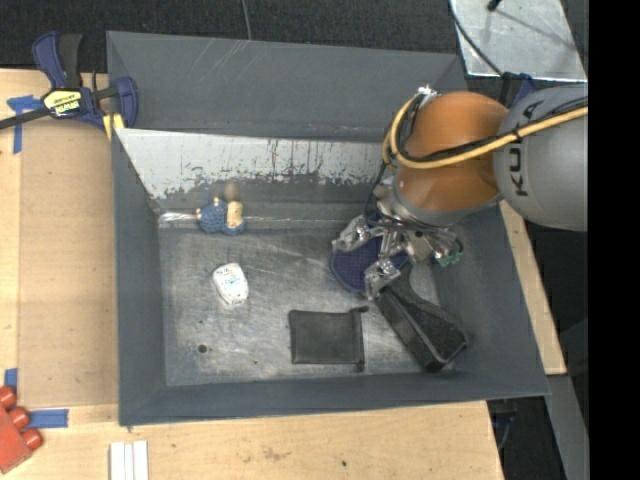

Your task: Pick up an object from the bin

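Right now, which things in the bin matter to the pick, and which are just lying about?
In the job:
- gripper
- dark blue thing, which the gripper is over, right of the bin's middle

Lying about:
- black square, at the front
- long black thing, front right
- white lump, on the left
- blue and tan toy, back left

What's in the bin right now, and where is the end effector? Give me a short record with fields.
bin: grey metal, five loose things
end effector: right of centre, over the blue thing
blue thing: dark, partly under the end effector
black pad: flat, front centre
black bar: front right, slanted, beside the pad
white lump: left of centre, alone
blue-tan thing: back left, at the wall
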Available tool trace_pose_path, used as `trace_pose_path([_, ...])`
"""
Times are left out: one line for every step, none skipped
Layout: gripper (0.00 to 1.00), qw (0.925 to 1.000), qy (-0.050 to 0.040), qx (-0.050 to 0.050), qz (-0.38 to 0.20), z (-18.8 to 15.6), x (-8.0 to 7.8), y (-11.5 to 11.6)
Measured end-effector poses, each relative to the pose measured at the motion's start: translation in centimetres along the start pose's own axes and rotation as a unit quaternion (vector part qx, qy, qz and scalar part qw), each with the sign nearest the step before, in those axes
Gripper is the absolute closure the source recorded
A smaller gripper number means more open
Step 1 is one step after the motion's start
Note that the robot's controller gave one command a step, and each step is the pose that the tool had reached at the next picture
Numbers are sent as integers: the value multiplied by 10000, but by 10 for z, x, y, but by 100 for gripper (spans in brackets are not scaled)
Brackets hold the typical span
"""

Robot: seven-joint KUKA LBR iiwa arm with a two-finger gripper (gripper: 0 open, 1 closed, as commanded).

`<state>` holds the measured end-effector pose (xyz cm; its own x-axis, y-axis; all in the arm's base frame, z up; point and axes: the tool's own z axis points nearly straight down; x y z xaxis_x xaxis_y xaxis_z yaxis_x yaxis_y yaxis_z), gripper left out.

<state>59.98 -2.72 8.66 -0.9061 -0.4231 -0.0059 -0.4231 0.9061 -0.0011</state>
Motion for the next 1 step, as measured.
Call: trace_pose_path([100, 9997, -30, 25, 231, -138, -9, -11])
